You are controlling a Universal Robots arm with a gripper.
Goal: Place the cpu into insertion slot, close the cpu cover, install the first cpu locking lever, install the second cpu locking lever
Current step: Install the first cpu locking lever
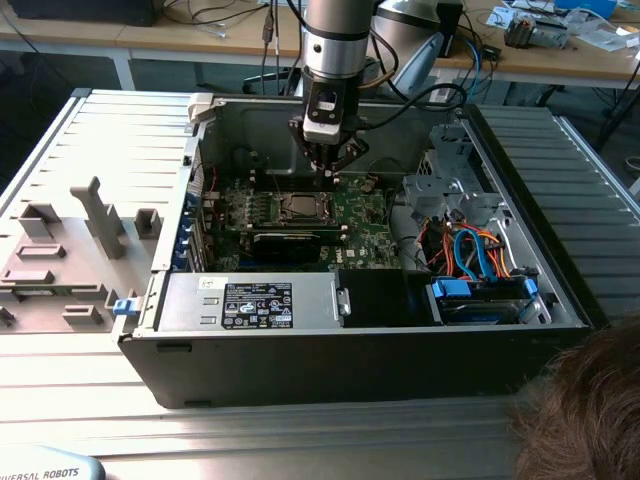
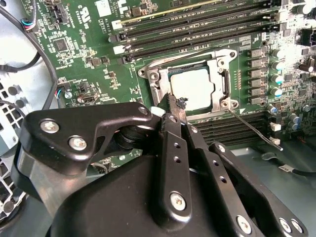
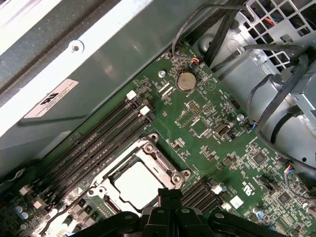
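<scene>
The cpu (image 2: 193,88) lies flat in the socket on the green motherboard, its dull silvery top showing through the window of the cpu cover (image 2: 157,85), which lies down around it. In the first wrist view the cpu (image 3: 137,183) and the cover (image 3: 163,163) look the same. My gripper (image 2: 175,103) hovers at the socket's edge with its black fingers together and nothing seen between them. One thin wire locking lever (image 2: 254,129) sticks out slantwise from a socket corner over the board. In the exterior view the gripper (image 1: 333,172) hangs just behind the socket (image 1: 298,207).
The open computer case (image 1: 330,350) holds memory slots (image 2: 197,27), a memory module, a grey power supply (image 1: 250,300) and a drive cage with orange and blue cables (image 1: 475,250). Grey fixtures (image 1: 100,215) stand at the exterior view's left. A person's hair (image 1: 585,410) shows at lower right.
</scene>
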